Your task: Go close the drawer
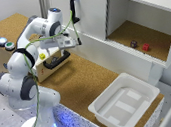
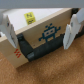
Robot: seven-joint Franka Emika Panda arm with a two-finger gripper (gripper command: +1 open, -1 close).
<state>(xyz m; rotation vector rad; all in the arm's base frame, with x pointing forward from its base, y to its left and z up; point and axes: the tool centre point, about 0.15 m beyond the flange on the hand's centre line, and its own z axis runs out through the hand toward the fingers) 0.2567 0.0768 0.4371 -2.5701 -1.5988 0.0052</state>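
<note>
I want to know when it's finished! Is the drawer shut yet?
Can't tell for sure. Done: the arm has reached the small light-brown plywood drawer. In hand: the open gripper is above its front and the horizontal black bar handle. Left: pushing it fully in.

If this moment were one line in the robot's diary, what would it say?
task: close drawer | hand: open, fingers above drawer front | drawer: black handle in wrist view | contact with drawer: cannot tell

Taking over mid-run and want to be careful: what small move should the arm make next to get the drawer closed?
Probably lower the hand to the drawer's handle. In the wrist view the fingers stand spread above the panel and the black handle, gripping nothing, so a short move down to the handle seems the right step.
</note>
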